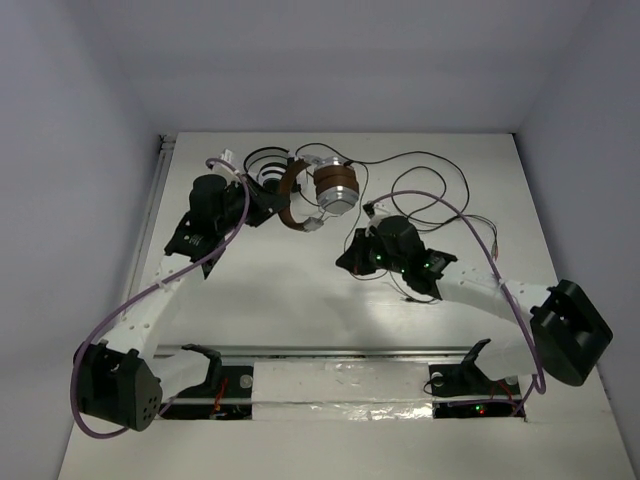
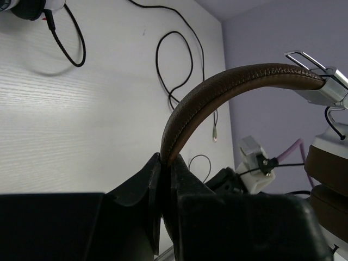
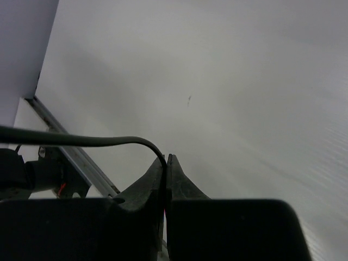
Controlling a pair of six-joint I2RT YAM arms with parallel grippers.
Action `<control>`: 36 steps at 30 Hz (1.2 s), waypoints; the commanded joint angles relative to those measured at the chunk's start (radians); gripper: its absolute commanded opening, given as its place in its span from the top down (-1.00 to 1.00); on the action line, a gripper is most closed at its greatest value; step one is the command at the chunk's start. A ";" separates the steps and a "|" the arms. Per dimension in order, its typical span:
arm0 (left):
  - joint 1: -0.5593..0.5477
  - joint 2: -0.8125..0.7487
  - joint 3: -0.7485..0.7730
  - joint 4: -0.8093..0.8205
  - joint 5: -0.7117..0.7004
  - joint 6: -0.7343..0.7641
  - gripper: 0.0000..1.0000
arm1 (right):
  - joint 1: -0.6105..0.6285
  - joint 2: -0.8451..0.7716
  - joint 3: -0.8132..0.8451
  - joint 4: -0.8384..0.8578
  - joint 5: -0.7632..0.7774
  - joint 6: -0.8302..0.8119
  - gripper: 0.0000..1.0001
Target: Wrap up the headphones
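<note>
The headphones [image 1: 322, 190] have a brown headband and brown-and-silver ear cups and hang in the air above the back middle of the table. My left gripper [image 1: 272, 203] is shut on the brown headband [image 2: 217, 89], which arches up out of the jaws in the left wrist view. A thin dark cable [image 1: 430, 190] runs from the ear cups forward to my right gripper. My right gripper [image 1: 358, 262] is shut on this cable [image 3: 81, 140], which curves out leftward from between the fingertips.
White-and-black headphones [image 1: 262, 165] with a black cable [image 2: 68, 46] lie just behind my left gripper. A metal rail [image 1: 330, 351] crosses the near edge of the table. Walls close the table on the left, back and right.
</note>
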 commanded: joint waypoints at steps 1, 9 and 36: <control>0.006 -0.046 -0.024 0.227 0.012 -0.153 1.00 | 0.030 -0.018 0.023 0.031 0.012 -0.002 1.00; -0.057 -0.056 -0.090 0.293 -0.236 -0.216 1.00 | 0.147 -0.033 0.054 0.017 0.053 0.010 1.00; -0.458 0.112 0.060 -0.089 -0.836 0.259 1.00 | 0.280 -0.170 0.391 -0.702 0.081 -0.165 1.00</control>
